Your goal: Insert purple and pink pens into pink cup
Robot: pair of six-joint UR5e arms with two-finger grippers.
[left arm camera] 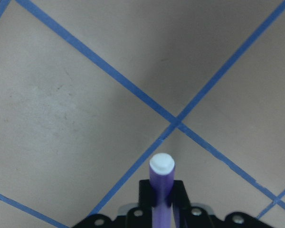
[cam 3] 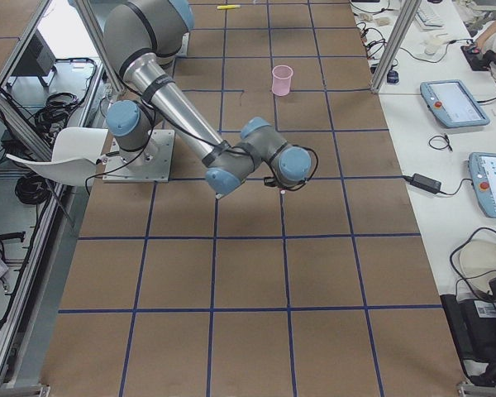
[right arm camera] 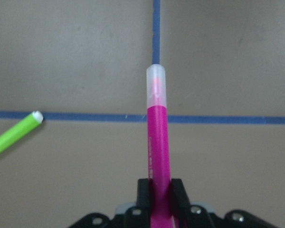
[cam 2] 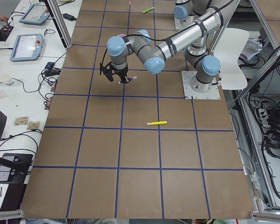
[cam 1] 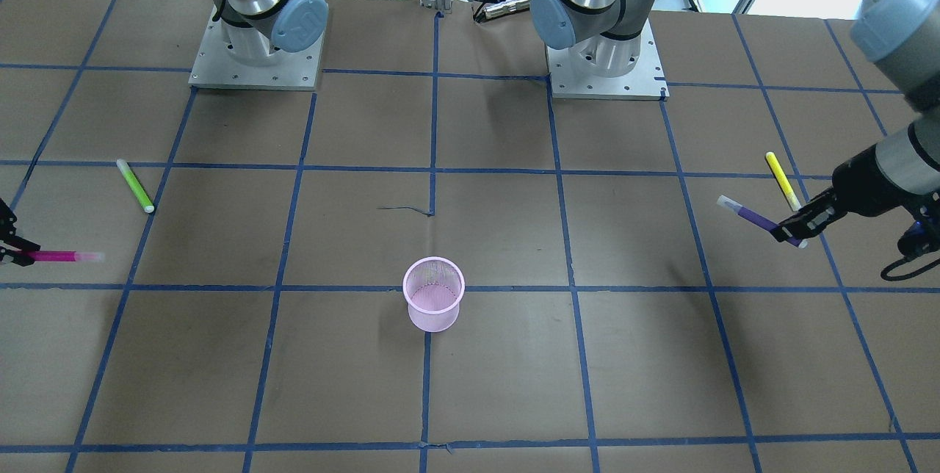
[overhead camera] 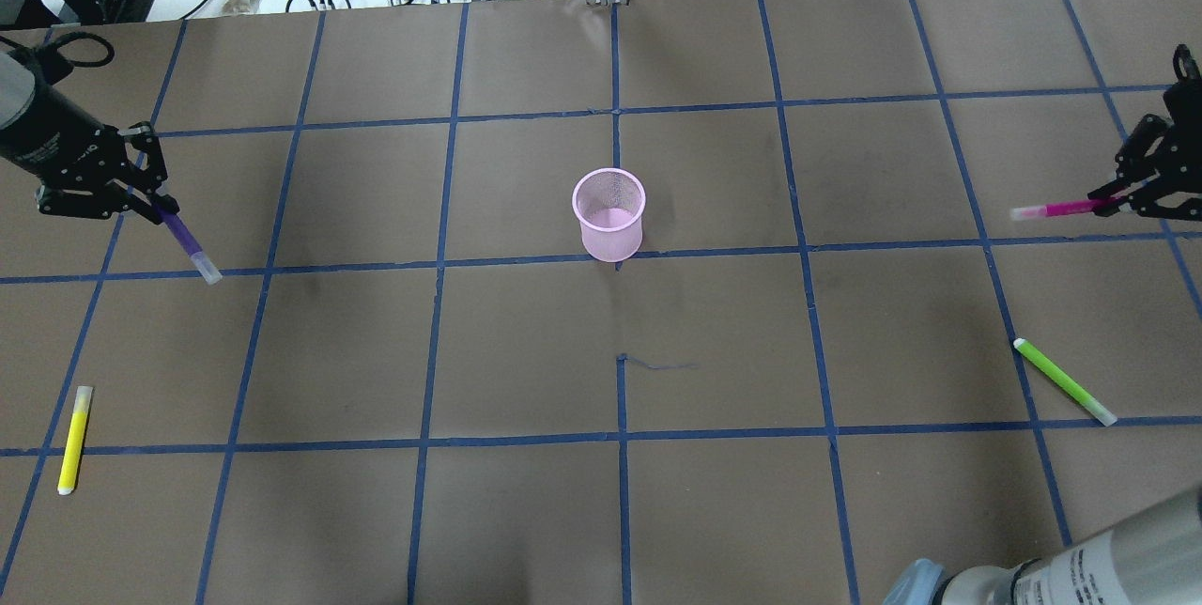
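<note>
Facing the robot, we see the pink cup (cam 1: 433, 308) upright at centre. Our left gripper (cam 1: 794, 229) clamps the purple pen (cam 1: 756, 219) at 3 o'clock, and our right gripper (cam 1: 20, 254) clamps the pink pen (cam 1: 62, 256) at 9. Overhead, purple sits at 9 and pink at 3. In the wrist views, narrow jaws pinch each pen.

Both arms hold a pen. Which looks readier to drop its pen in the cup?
Right, probably. Both are about equally far from the pink cup, but the left gripper holds the purple pen higher up; the right gripper holds the pink pen lower.
</note>
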